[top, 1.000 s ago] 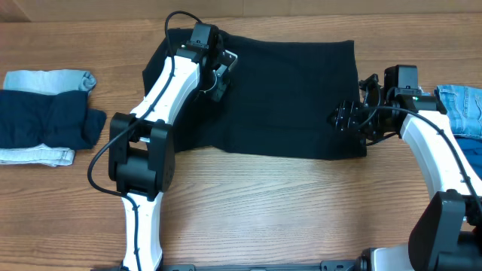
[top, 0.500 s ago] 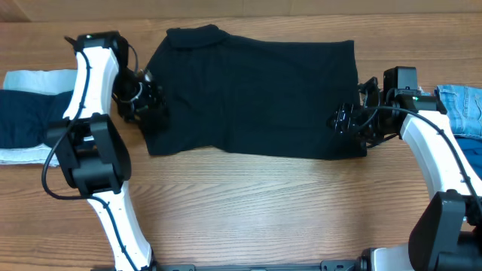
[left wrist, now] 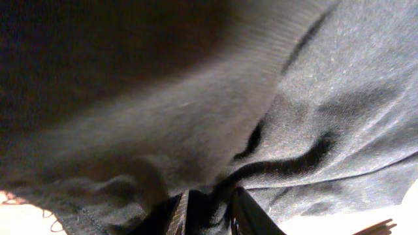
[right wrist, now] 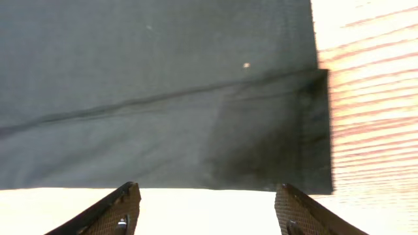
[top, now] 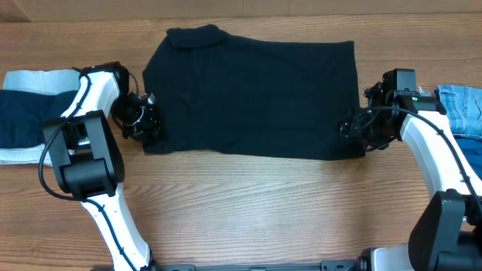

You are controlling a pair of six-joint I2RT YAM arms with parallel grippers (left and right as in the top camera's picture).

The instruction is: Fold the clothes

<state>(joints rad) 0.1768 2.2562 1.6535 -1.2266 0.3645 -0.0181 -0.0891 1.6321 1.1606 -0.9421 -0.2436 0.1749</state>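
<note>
A large plain black garment [top: 252, 90] lies spread flat in the middle of the table. My left gripper [top: 144, 124] is at its lower left corner. In the left wrist view the jaws [left wrist: 206, 199] are close together but still part open, with the black cloth [left wrist: 326, 98] loose at them. My right gripper [top: 354, 129] is at the garment's lower right corner. In the right wrist view its jaws [right wrist: 209, 192] are wide apart and empty, just short of the black hem [right wrist: 163, 98].
A dark navy garment [top: 30, 113] lies on light-blue denim [top: 34, 156] at the far left, beside my left arm. More light-blue denim [top: 461, 105] lies at the right edge behind my right arm. Bare wood shows in front of the black garment.
My left arm has swung from the garment's top left area out to its left edge and down to the lower left corner. My right gripper has shifted slightly right, to the garment's edge.
</note>
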